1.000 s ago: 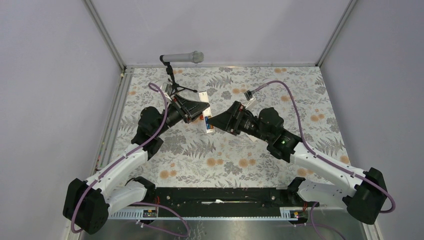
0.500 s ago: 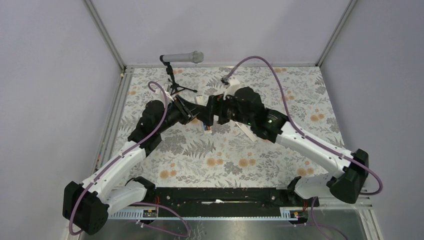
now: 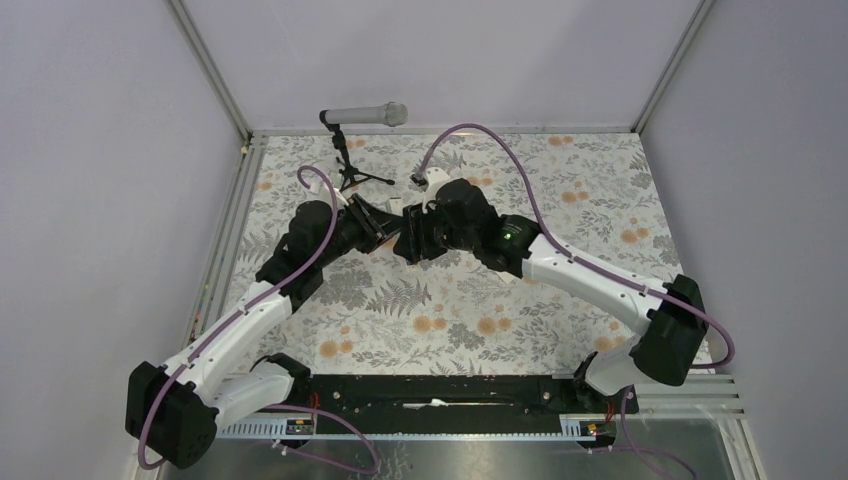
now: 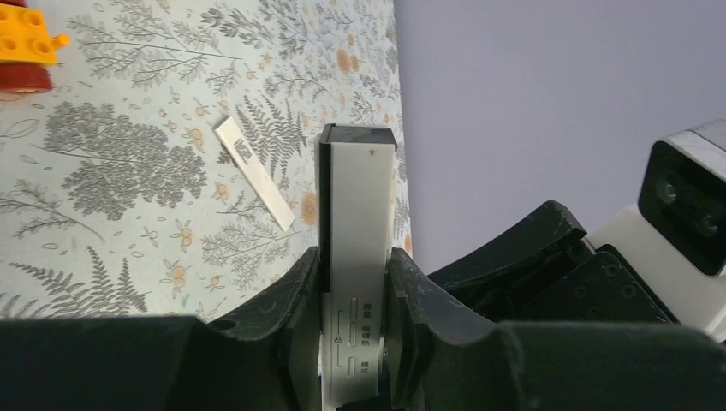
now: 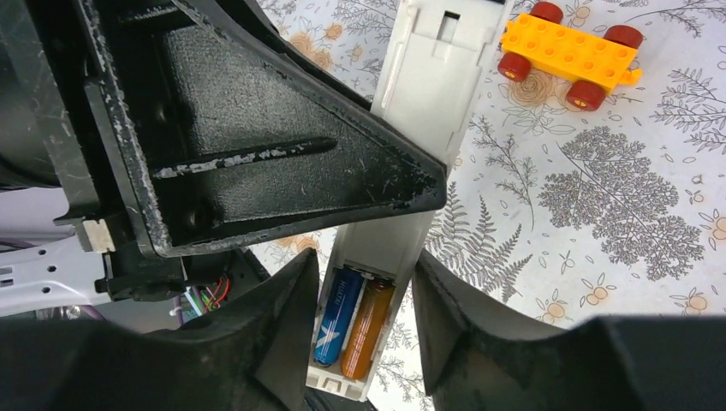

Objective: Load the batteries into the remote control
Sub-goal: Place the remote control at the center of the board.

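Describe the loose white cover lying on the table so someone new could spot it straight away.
Start at the fern-patterned tablecloth in the left wrist view. Just beside the white remote gripped by the left end effector, the cover lies flat on the cloth. It is a wafer-thin white strip, unlike the thicker remote and the blocky orange toy car.

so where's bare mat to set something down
Free: the mat between the right arm and right wall, and the near strip between both forearms. Crowded: centre-back, around the remote control, toy car, back cover, microphone tripod.
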